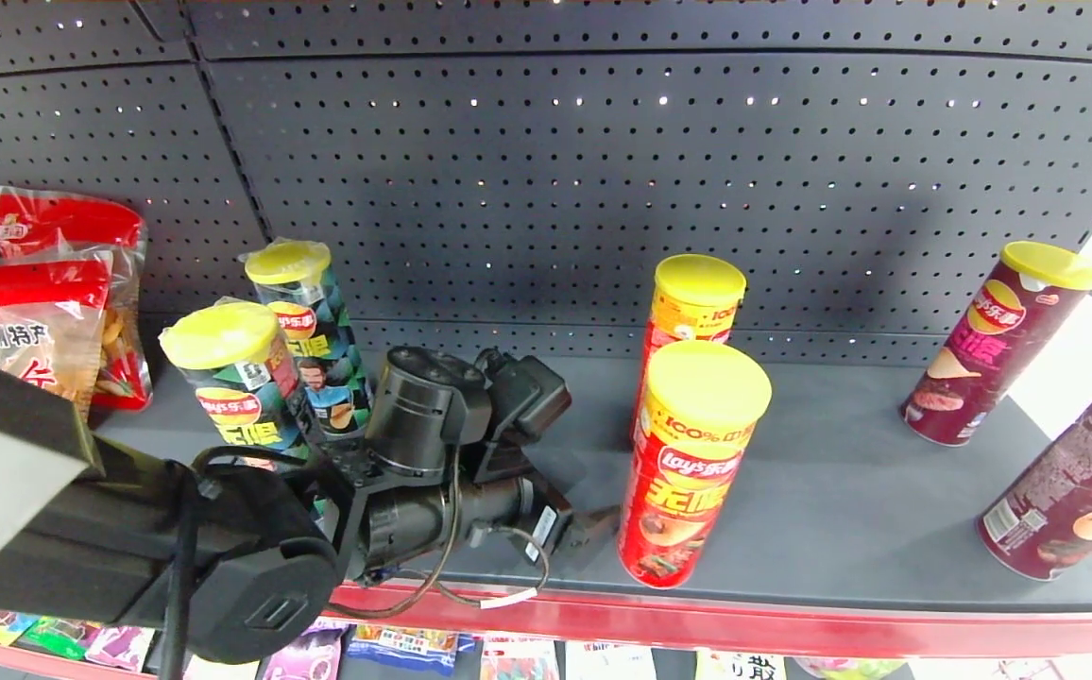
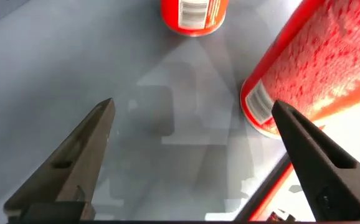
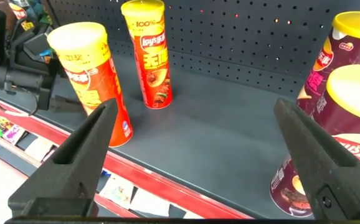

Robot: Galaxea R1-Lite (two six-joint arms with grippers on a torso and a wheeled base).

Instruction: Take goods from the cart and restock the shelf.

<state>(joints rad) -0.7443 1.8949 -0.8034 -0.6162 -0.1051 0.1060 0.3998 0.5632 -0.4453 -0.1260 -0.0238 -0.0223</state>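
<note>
Two red chip cans with yellow lids stand mid-shelf, one at the front (image 1: pixel 692 463) and one behind it (image 1: pixel 694 307). My left gripper (image 1: pixel 588 529) sits low over the shelf deck (image 1: pixel 839 491), just left of the front red can, open and holding nothing. Between its fingers (image 2: pixel 192 104) there is bare deck, with the front red can (image 2: pixel 317 62) beside one finger and the rear can (image 2: pixel 192 15) farther off. My right gripper (image 3: pixel 195 106) is open and empty before the shelf, between the red cans (image 3: pixel 93 87) and the maroon cans (image 3: pixel 348 130).
Two dark green cans (image 1: pixel 234 378) stand close behind my left arm, with red snack bags (image 1: pixel 45 312) farther left. Two maroon cans (image 1: pixel 1009 340) stand at the right end. A red lip (image 1: pixel 792 628) edges the shelf front, and a pegboard back wall (image 1: pixel 555 189) closes the rear.
</note>
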